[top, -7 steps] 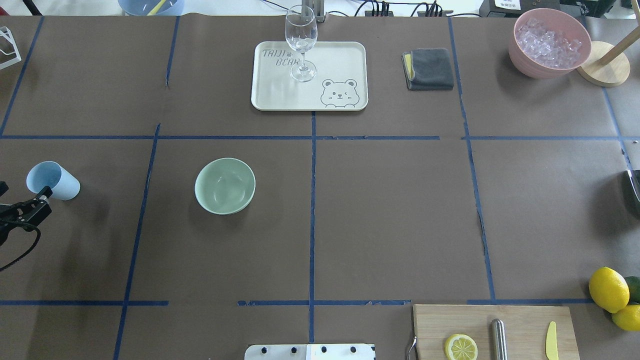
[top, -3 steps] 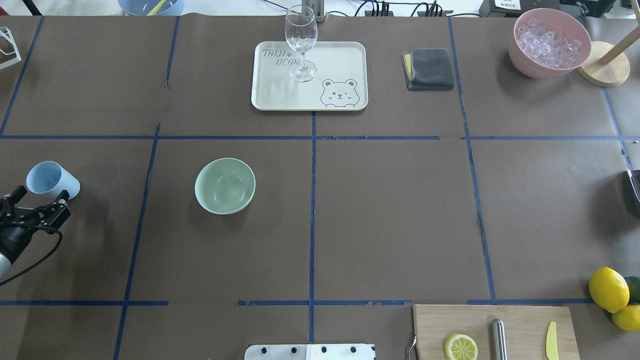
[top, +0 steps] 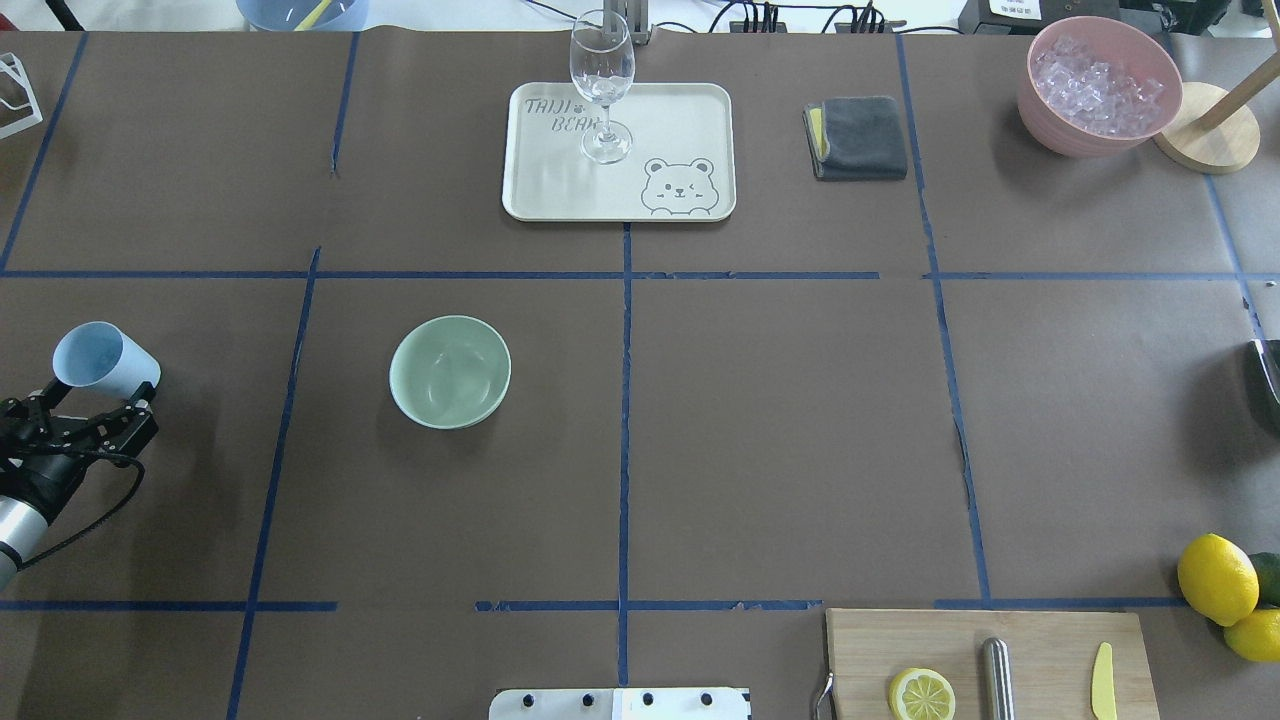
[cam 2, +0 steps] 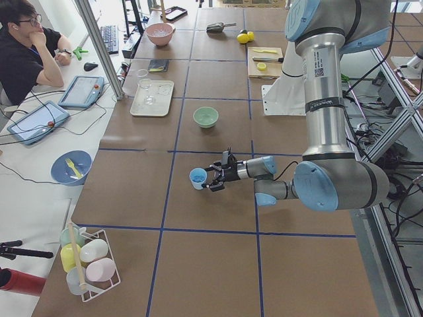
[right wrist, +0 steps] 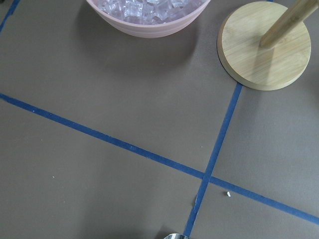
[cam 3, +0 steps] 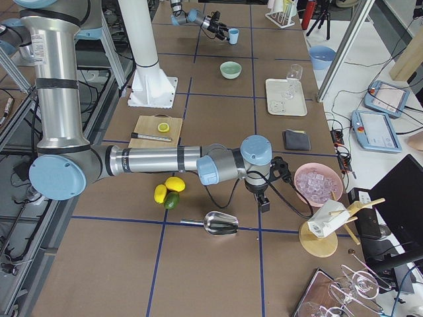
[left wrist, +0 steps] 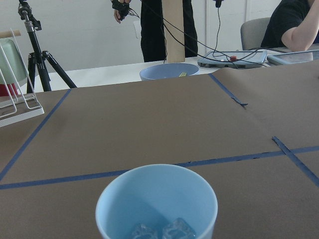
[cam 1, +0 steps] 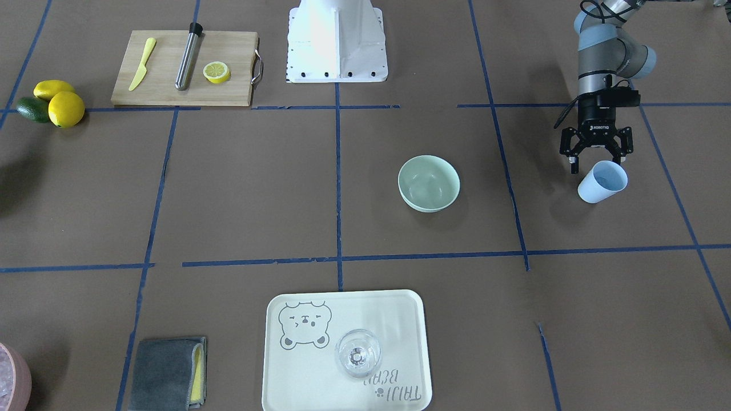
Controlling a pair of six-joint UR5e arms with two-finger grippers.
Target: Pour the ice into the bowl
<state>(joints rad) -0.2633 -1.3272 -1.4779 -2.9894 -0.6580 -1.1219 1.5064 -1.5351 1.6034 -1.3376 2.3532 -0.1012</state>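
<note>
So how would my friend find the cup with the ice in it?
On the brown paper-covered table, find the round pale mint-green bowl. Look from it toward the robot's open left hand; right in front of it stands a small light blue plastic cup. Unlike the wide, empty green bowl, it is narrow, blue, and holds clear ice cubes.

One mint-green bowl (top: 449,372), one pink bowl (top: 1060,138), one light blue cup (top: 110,362), one wine glass (top: 602,70), one tray (top: 685,120), two whole lemons (top: 1216,578).

Bright, even light casts soft shadows by the bowl (top: 450,372); corners seem slightly soft.
</note>
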